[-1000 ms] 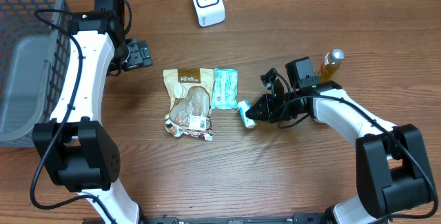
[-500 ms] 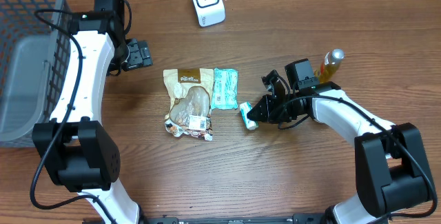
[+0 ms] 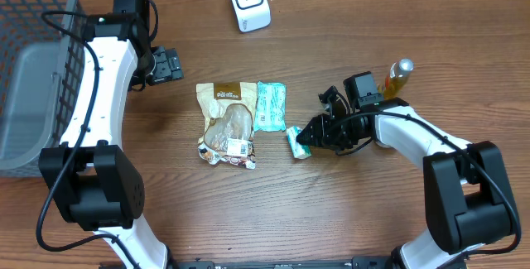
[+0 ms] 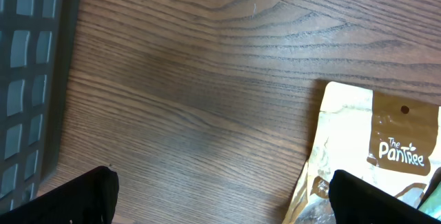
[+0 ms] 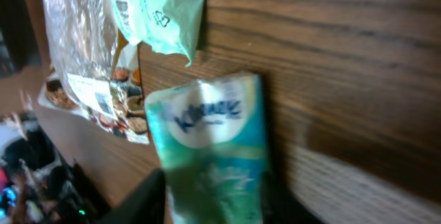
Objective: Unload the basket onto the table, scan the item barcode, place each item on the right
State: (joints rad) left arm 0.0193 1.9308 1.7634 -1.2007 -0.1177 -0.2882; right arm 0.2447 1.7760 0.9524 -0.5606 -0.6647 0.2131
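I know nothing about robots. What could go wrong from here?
The small green-and-white Kleenex tissue pack lies on the wooden table right at the right gripper's tips. Such a soft pack might slip, or get nudged into the mint-green packet nearby. The bottle of yellow liquid stands close behind the right arm. A swing toward the white scanner might tip it.

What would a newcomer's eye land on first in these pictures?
The small Kleenex pack lying on the table at the tip of the right gripper. Left of it sit a tan Pantree snack pouch and a mint-green packet; a white scanner stands near the far edge.
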